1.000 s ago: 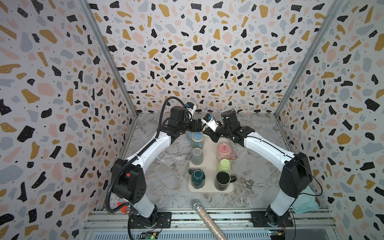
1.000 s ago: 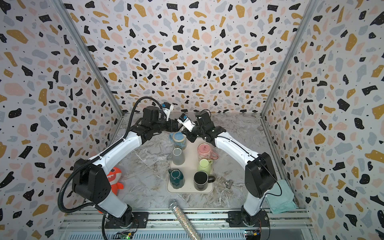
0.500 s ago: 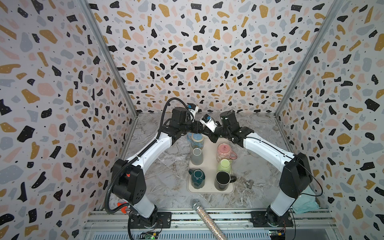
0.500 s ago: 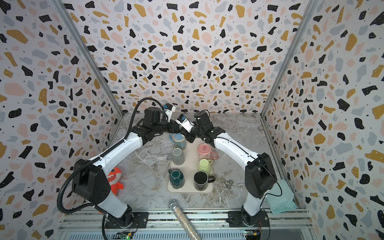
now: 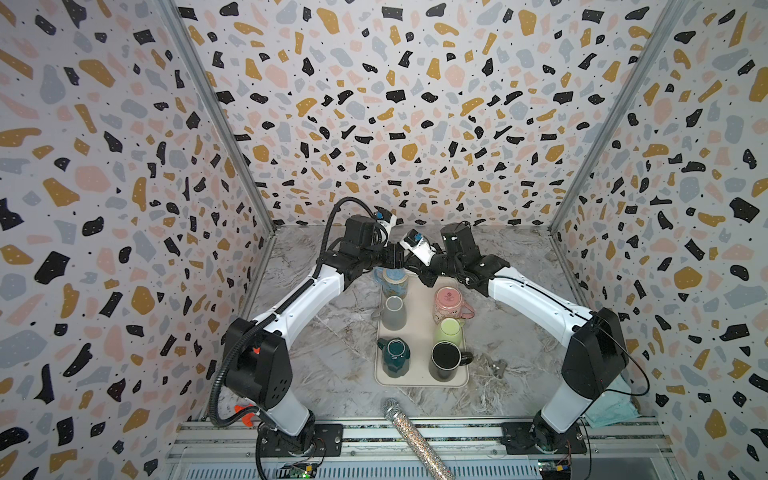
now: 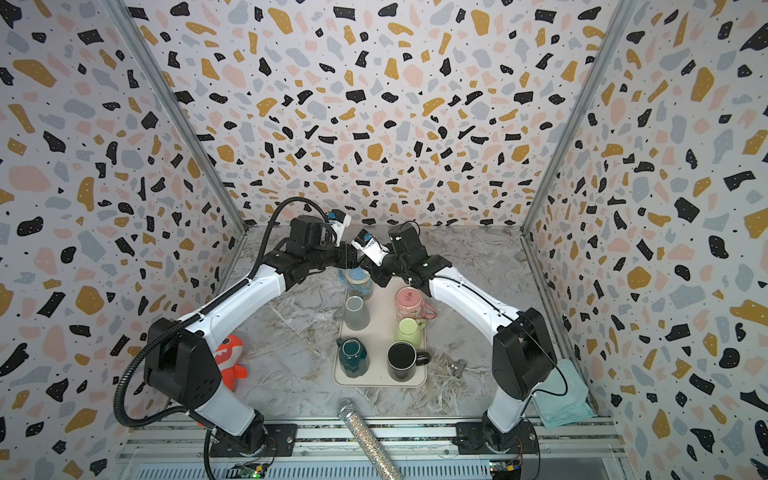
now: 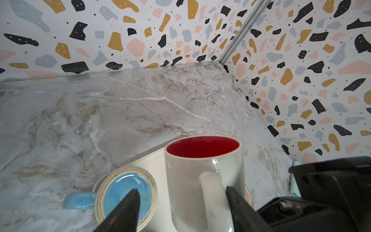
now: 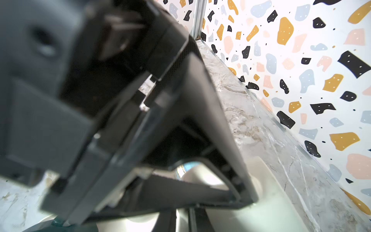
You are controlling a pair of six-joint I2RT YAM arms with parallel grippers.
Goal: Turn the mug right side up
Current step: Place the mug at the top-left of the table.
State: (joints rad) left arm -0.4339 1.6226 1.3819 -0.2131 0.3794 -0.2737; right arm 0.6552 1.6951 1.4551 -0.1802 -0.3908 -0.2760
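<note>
The white mug (image 7: 202, 166) is still tilted over the tray's (image 5: 419, 376) far end, flip seemingly unfinished, left gripper (image 7: 180, 189) spread astride its handle gripping nothing, right gripper (image 5: 424, 277) shut alongside, so next looks like the left gripper closing in to go on turning the mug upright.

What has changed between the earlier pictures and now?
The left gripper has shifted only slightly over the far end of the tray, and its jaws have narrowed a little; they stand open on either side of the handle of the white mug. The right gripper stays shut and nearly in place. The other mugs have not moved.
</note>
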